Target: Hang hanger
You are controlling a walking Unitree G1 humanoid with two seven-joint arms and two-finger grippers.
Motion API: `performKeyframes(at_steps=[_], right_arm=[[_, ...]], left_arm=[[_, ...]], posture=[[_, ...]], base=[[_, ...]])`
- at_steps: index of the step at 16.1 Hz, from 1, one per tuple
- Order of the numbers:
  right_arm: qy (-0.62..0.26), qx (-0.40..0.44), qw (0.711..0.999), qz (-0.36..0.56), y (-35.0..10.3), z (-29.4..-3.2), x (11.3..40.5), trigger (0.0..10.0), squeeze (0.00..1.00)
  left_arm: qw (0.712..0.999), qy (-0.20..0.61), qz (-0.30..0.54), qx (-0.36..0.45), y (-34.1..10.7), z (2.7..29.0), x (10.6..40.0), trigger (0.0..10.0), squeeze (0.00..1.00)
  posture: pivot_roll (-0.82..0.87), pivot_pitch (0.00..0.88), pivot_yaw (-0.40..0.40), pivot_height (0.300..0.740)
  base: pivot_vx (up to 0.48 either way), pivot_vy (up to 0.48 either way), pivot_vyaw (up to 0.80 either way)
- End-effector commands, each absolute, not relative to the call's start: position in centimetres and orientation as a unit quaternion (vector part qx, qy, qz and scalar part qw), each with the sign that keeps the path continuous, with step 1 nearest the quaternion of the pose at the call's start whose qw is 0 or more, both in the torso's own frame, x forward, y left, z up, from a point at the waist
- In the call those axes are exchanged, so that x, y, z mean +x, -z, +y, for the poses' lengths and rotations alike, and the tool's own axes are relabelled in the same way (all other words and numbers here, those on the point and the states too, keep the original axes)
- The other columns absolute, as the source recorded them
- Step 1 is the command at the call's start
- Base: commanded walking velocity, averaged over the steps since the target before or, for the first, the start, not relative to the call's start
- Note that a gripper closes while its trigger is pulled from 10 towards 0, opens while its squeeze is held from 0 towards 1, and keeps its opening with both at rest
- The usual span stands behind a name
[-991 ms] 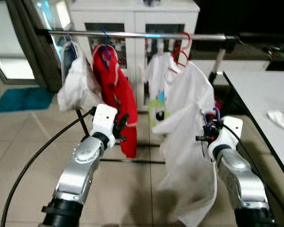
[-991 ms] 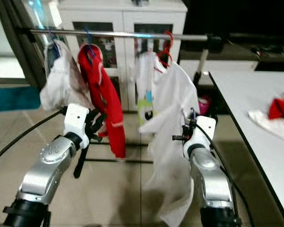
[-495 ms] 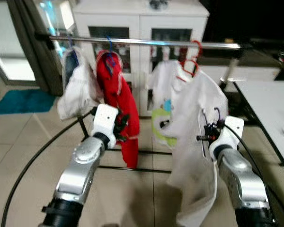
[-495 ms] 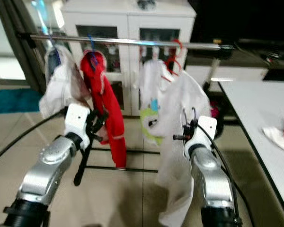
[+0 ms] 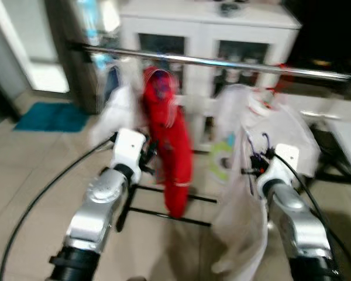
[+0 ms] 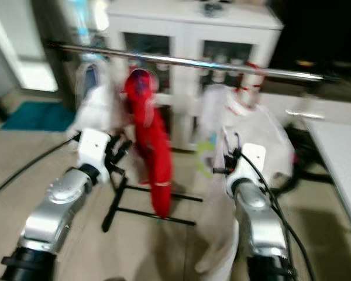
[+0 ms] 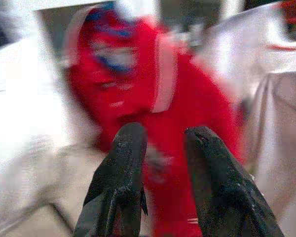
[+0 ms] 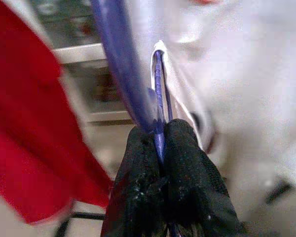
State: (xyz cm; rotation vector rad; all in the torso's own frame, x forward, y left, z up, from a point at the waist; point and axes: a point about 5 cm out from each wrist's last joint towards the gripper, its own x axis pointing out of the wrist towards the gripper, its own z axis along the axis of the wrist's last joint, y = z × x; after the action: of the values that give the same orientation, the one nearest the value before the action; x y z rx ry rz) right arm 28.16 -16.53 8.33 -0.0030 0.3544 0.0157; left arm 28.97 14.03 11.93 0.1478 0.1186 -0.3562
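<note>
Hanger [image 8: 157,94] — upright, hook up — pinched by right gripper [image 8: 160,143] fingers.

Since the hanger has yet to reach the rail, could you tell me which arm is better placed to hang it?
Probably the right: its hand is shut on the purple hanger below the rail. The left hand is open, facing the red garment.

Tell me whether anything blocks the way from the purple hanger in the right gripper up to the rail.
The right gripper holds the purple hanger below the rail. White garments already hanging there crowd the space directly above it.
</note>
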Motion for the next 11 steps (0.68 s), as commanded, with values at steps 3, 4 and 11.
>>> performKeyframes(at_steps=[3, 4, 11], right_arm=[[-0.019, -0.008, 0.987, 0.16, -9.1, -16.4, 28.2, 10.0, 0.0], [-0.02, -0.012, 0.987, 0.161, -9.1, -16.5, 28.2, 10.0, 0.0], [-0.008, -0.021, 0.992, 0.123, -10.6, -16.7, 28.5, 10.0, 0.0]], left_arm=[[0.979, 0.182, 0.05, 0.082, -12.3, 13.8, 29.0, 10.0, 0.0], [0.978, 0.183, 0.05, 0.082, -12.3, 13.7, 29.0, 10.0, 0.0], [0.975, 0.195, 0.044, 0.096, -12.6, 13.6, 28.9, 10.0, 0.0]], posture=[[0.07, 0.001, -0.004, 0.74], [0.07, 0.002, -0.004, 0.74], [0.07, 0.008, -0.008, 0.74]], base=[[0.368, 0.0, 0.0], [0.364, 0.0, 0.46], [0.366, 0.0, 0.23]])
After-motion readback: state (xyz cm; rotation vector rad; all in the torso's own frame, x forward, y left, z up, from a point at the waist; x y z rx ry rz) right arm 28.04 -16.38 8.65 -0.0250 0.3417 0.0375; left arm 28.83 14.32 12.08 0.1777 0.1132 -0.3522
